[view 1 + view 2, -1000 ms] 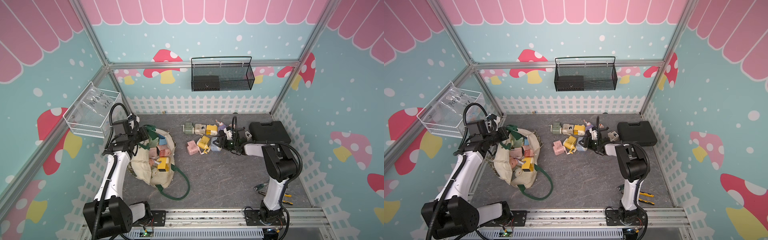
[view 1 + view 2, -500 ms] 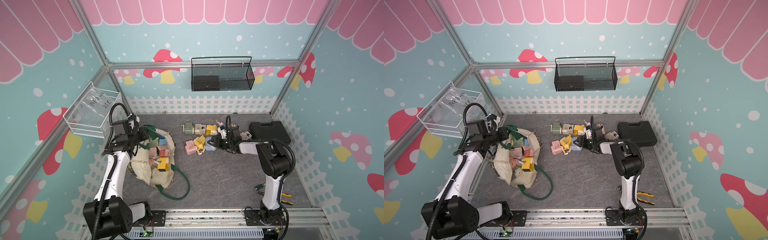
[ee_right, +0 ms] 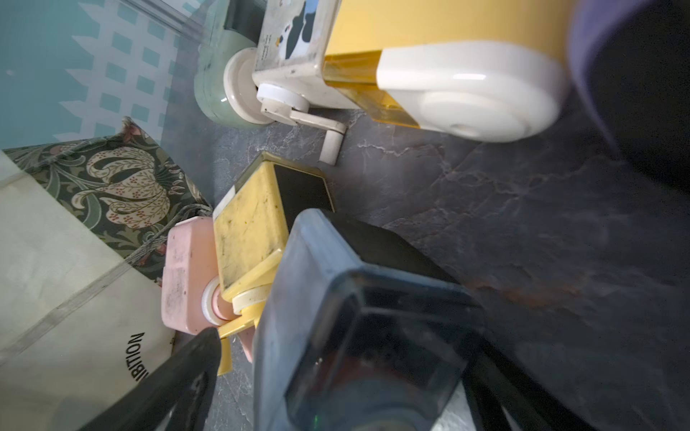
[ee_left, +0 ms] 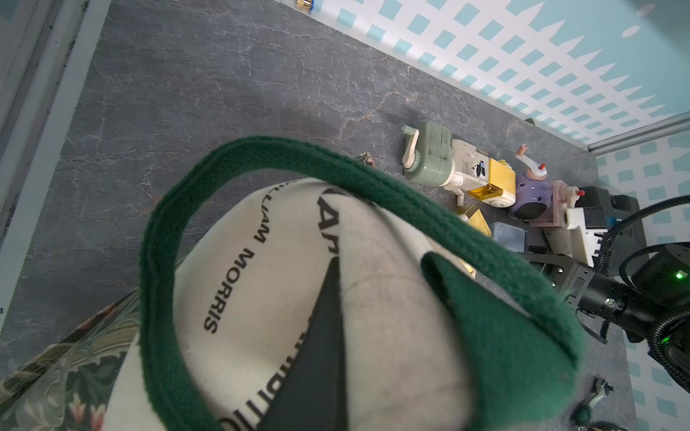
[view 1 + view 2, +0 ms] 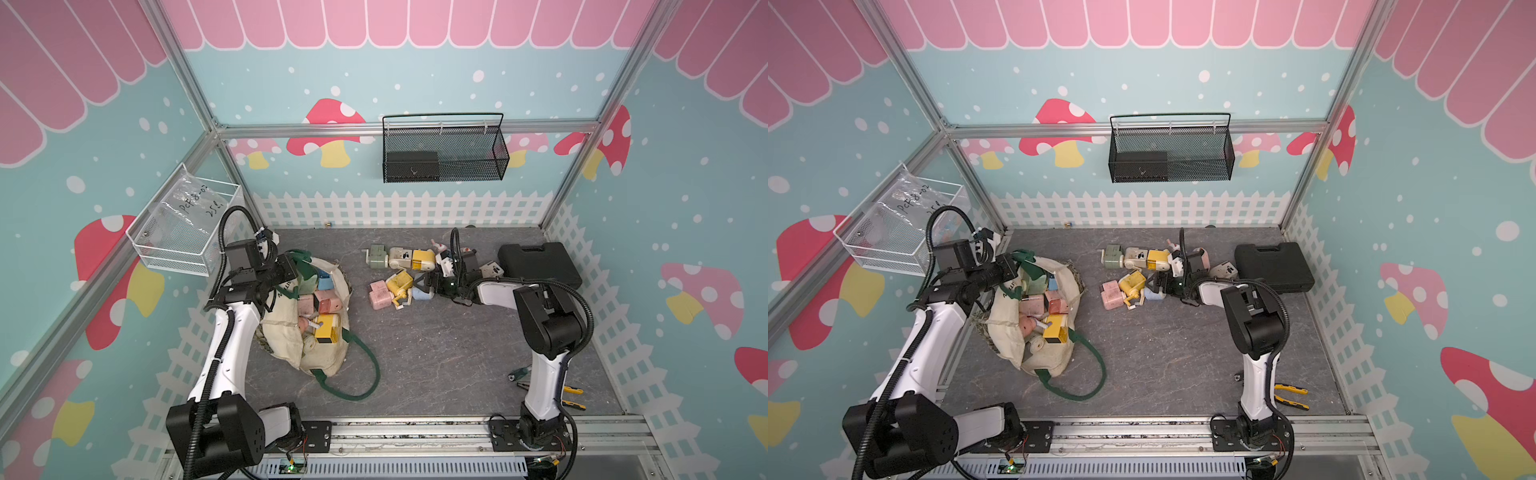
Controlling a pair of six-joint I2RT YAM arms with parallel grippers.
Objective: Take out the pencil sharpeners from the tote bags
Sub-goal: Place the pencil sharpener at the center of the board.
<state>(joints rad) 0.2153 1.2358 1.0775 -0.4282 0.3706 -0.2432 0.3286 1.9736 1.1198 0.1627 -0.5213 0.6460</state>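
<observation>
In both top views the tote bag is lying at left, long axis running near to far, mouth up, pencil sharpeners sitting inside; others are crowding the far floor beside the black case. Left wrist view: the left gripper is pinching the bag's rim, fully closed. Right wrist view: the right gripper is gaping, gripping nothing, the blue sharpener lying lengthwise between its jaws.

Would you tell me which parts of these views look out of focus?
Right wrist view: the near blue sharpener is blurred, the yellow sharpener behind it crisp. Left wrist view: the green strap softens near the lens. Top views: sharp.
</observation>
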